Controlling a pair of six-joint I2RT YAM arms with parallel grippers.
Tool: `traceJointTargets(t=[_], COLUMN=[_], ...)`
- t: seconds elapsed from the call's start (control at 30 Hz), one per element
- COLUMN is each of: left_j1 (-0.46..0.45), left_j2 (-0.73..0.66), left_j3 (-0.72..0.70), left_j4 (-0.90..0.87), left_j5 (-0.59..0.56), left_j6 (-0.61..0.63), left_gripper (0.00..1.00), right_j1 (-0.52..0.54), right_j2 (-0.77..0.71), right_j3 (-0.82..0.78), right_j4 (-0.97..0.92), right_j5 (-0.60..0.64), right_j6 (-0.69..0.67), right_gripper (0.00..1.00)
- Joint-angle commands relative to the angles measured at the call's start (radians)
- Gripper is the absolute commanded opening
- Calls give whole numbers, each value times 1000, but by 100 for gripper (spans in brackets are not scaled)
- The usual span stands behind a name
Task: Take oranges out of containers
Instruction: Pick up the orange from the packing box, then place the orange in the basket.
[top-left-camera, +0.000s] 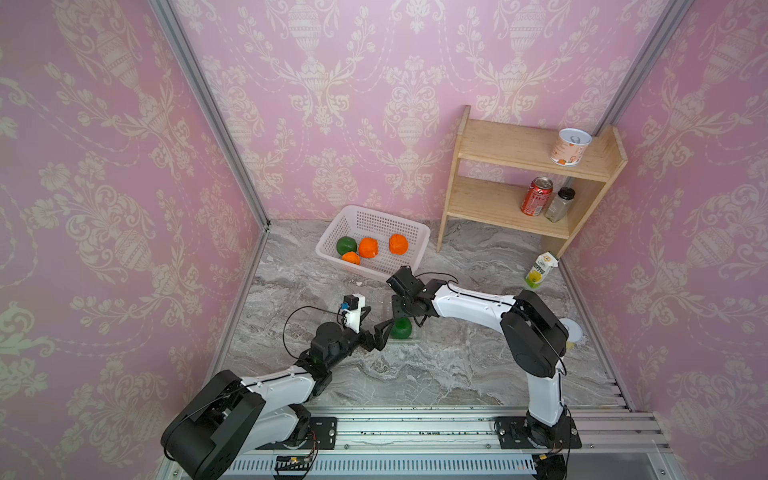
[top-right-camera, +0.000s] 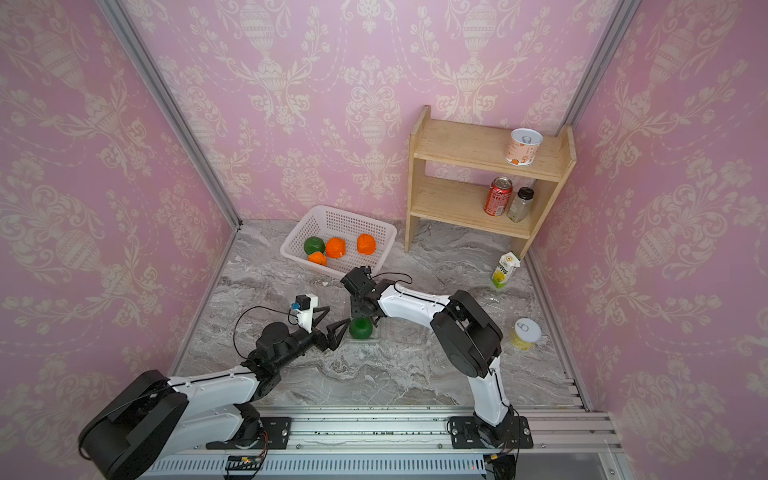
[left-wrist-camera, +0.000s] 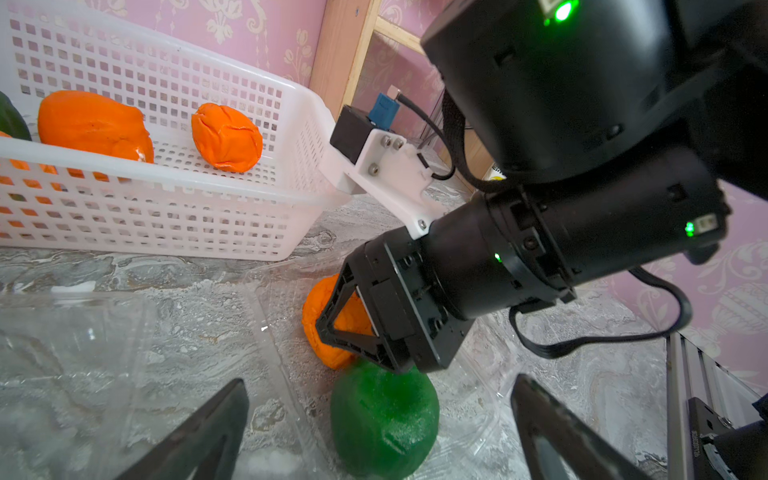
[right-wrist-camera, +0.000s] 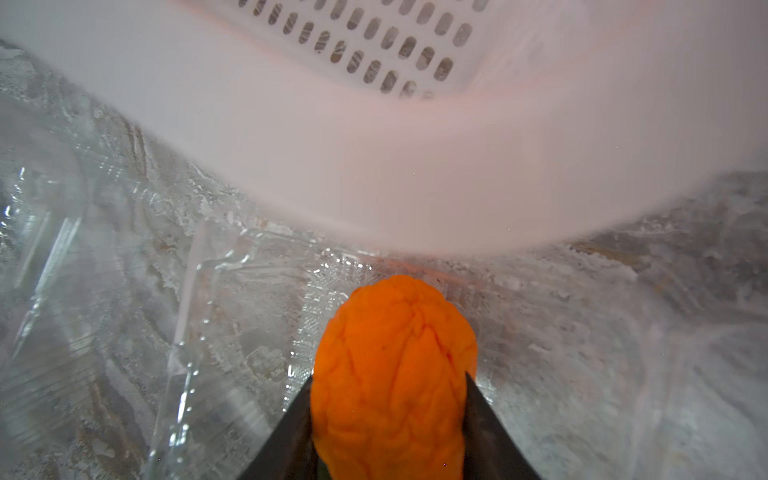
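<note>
A clear plastic container (left-wrist-camera: 469, 399) lies open on the marble floor with a dark green orange (top-left-camera: 401, 328) (top-right-camera: 360, 328) (left-wrist-camera: 384, 419) and a bright orange one (left-wrist-camera: 328, 328) (right-wrist-camera: 390, 374) inside. My right gripper (right-wrist-camera: 388, 378) points down into it, both fingers pressed against the sides of the orange fruit. My left gripper (top-left-camera: 376, 320) (left-wrist-camera: 380, 384) stands wide open just beside the green orange, not touching it. A second clear container (left-wrist-camera: 83, 332) lies next to the first. Three orange fruits and one green one (top-left-camera: 345, 245) sit in the white basket (top-left-camera: 415, 232).
The basket's wall (right-wrist-camera: 332, 145) is right behind the open container. A wooden shelf (top-left-camera: 528, 153) at the back right carries a red can (top-left-camera: 536, 195), a jar and a tin. A juice carton (top-left-camera: 540, 270) and a yellow tin (top-left-camera: 571, 332) stand on the right.
</note>
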Motion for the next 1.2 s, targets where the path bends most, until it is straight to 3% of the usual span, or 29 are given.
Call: traceJointTargets(t=[0.0, 0.23, 0.4, 0.83, 0.9, 1.03, 1.17], left_j1=[6, 6, 6, 6, 7, 6, 7], left_j2=[4, -33, -64, -77, -72, -72, -83], left_j3=[-8, -17, -21, -24, -23, -23, -23], left_j4=[20, -15, -38, -63, -63, -66, -75], left_j5=[-4, -46, -64, -107, -109, -110, -114], left_j6=[0, 18, 26, 37, 38, 40, 44], left_gripper=[99, 99, 99, 99, 99, 99, 99], right_j1=[0, -9, -61, -210, -218, -219, -220], right_j2=[-31, -153, -159, 163, 223, 258, 203], right_j3=[-21, -6, 69, 584, 676, 730, 662], right_j4=[14, -10, -14, -138, -184, -194, -154], right_j5=[-6, 20, -19, -178, -190, -176, -172], right_j6=[22, -4, -23, -50, -75, -103, -120], right_gripper=[42, 43, 43, 46, 52, 79, 82])
